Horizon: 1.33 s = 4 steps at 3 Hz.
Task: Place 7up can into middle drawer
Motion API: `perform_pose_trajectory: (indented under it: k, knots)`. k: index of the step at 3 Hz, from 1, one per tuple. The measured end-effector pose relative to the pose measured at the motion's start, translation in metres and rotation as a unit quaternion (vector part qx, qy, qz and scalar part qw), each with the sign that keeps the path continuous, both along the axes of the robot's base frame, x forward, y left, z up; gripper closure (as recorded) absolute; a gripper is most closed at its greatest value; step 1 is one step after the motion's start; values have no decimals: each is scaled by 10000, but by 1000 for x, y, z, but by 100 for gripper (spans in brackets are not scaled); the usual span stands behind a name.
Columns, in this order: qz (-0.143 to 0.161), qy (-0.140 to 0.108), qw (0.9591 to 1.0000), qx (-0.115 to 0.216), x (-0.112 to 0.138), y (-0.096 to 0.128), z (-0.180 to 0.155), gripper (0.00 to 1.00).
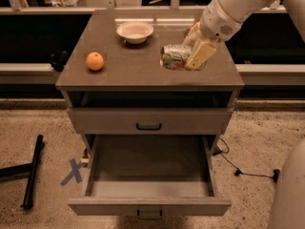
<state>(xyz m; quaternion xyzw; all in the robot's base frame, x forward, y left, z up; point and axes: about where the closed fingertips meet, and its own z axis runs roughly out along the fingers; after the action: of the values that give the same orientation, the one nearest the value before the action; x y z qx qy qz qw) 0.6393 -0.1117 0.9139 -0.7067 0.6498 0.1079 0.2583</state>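
Note:
The 7up can (174,56), green and white with a silver end, is held on its side at the right of the cabinet top (128,73), in the air above the surface. My gripper (187,55) comes in from the upper right and is shut on the can, with one cream finger (200,54) across the can's right end. The middle drawer (150,206) is pulled fully open below, a deep empty tray with a small dark handle (149,214) on its front panel. The can is above and behind the drawer's opening.
An orange (95,61) sits at the cabinet top's left and a white bowl (135,31) at its back. The drawer above (148,120) is shut. A blue X (72,171) and a black pole (32,171) are on the floor at left, a cable (238,170) at right. My body (291,194) fills the lower right corner.

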Motion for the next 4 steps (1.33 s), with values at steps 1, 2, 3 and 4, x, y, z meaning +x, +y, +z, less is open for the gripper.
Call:
perform_pose_trajectory:
  k: [1, 2, 3, 4]
  knots:
    - [-71, 331, 9994, 59, -23, -1, -25, 100]
    - [-452, 868, 9952, 53, -80, -7, -59, 100]
    - [-602, 1371, 9886, -140, -122, -10, -99, 100]
    - [-602, 1372, 9886, -140, -122, -10, -99, 100]
